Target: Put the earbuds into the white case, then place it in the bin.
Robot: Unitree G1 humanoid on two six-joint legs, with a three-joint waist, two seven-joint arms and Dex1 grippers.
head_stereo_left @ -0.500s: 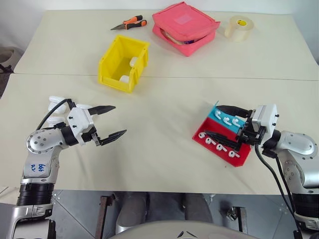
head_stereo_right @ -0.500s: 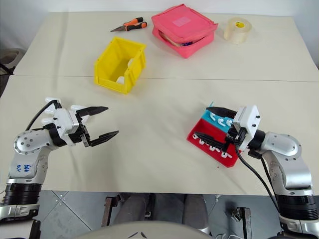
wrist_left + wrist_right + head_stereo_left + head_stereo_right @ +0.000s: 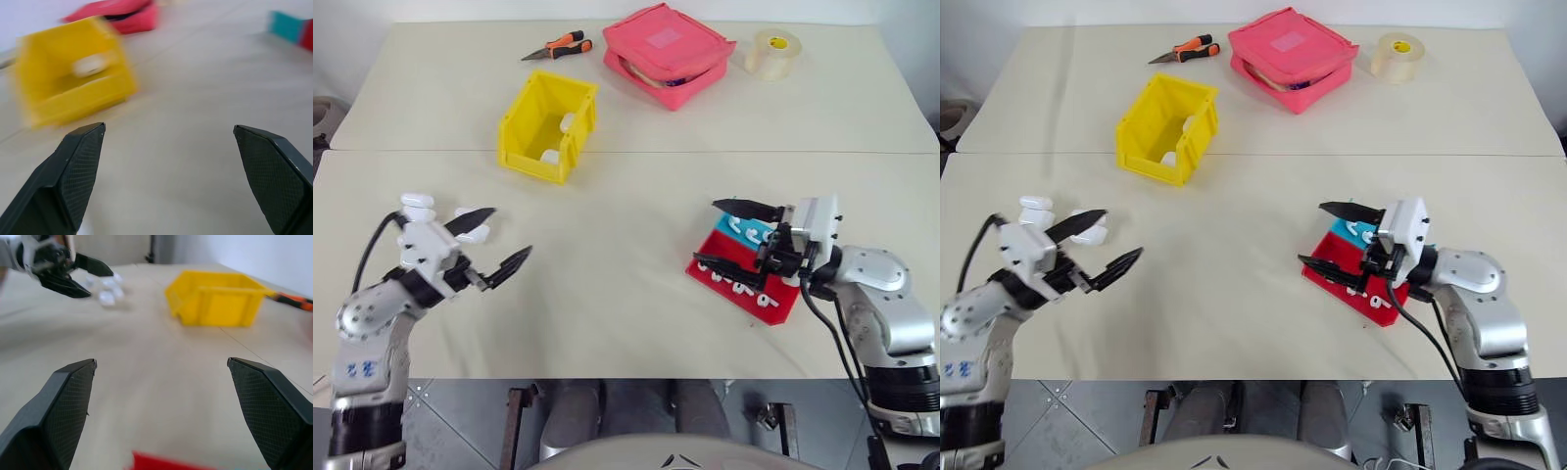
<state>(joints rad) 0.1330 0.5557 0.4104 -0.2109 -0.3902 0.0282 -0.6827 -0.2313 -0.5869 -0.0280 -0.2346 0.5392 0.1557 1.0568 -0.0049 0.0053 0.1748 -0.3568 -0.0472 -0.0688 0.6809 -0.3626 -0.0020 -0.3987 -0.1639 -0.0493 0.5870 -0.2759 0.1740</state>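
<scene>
Several white earbuds [image 3: 736,285] lie in rows on a red-and-blue tray [image 3: 782,311] at the right. My right gripper [image 3: 707,232] hovers over the tray's left end, open and empty, pointing left. A few white cases [image 3: 417,202] sit on the table at the left, just behind my left gripper [image 3: 510,233], which is open and empty and points right. The yellow bin [image 3: 522,140] stands at the back left with white cases [image 3: 567,122] inside. In the right wrist view the bin [image 3: 215,298] and the left gripper [image 3: 101,283] lie ahead.
A pink zip pouch [image 3: 668,51], a roll of tape [image 3: 773,54] and orange-handled pliers [image 3: 558,46] lie along the far side of the table [image 3: 607,294]. A seam crosses the table beneath the bin.
My left gripper has drawn back to the left, closer to the white cases. My right gripper has reached a little further left over the tray. Both stay open.
</scene>
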